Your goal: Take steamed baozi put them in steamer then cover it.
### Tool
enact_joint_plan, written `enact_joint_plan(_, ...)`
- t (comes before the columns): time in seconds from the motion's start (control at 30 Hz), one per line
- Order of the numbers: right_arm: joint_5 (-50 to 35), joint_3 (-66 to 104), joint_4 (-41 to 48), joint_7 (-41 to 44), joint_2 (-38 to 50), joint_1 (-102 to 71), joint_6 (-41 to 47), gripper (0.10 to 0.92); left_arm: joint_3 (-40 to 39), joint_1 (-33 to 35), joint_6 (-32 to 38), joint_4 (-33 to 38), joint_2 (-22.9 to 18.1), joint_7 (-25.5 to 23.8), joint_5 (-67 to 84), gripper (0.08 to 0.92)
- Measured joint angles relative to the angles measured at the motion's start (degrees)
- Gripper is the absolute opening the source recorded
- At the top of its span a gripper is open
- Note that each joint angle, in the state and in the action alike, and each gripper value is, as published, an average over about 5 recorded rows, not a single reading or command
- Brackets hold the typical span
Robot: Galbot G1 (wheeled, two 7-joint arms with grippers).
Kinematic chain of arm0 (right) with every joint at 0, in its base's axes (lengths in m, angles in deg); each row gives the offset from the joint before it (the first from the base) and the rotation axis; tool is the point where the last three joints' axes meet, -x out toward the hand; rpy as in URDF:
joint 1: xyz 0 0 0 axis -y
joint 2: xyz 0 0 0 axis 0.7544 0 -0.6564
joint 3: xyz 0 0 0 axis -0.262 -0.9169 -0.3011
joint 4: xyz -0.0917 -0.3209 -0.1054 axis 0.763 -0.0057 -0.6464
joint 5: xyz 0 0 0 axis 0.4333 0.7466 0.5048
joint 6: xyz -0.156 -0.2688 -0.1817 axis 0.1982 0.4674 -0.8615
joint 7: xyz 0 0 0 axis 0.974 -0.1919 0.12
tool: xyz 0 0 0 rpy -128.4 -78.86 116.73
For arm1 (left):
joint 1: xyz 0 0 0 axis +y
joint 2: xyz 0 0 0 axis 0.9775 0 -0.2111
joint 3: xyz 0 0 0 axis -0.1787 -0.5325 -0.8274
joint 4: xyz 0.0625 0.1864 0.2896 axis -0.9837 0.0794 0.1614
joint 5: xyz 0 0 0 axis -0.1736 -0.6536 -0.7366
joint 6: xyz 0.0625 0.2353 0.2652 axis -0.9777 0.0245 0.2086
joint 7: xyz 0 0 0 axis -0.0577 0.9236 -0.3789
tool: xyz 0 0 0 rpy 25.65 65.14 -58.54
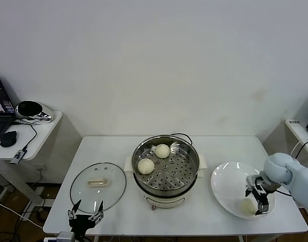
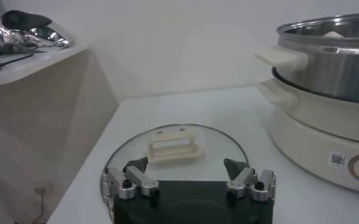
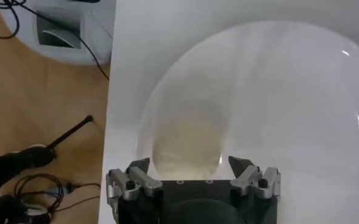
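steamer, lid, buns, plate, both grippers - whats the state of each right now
steamer: uncovered, two baozi on its perforated tray
cover: off, lying flat on the table left of the steamer, handle up
baozi in steamer: two, apart
baozi on plate: one, at the right gripper
plate: holds that one bun
left gripper: open, near the cover
right gripper: jaws either side of the bun

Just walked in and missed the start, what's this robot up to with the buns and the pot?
It is loading a steamer. Two baozi already sit on its perforated tray. The right gripper is over the white plate, fingers either side of another baozi, not clearly gripping it. The left gripper waits open at the table's front edge by the glass cover, which lies flat beside the steamer.
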Motion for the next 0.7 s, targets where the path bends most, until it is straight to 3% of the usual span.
enact_joint_plan(0.17, -0.5, 0.5, 0.0, -0.2, -0.1, -0.5, 0.3, 0.599, 0.0, -0.2, 0.0, 0.0, 0.1, 0.0, 0.0, 0.823)
enact_joint_plan(0.7, -4.5, -0.1, -0.6, 0.0, 1.2, 2.6, 1.2, 0.509, -0.3, -0.6, 0.0, 0.1, 0.2, 0.0, 0.0, 0.823)
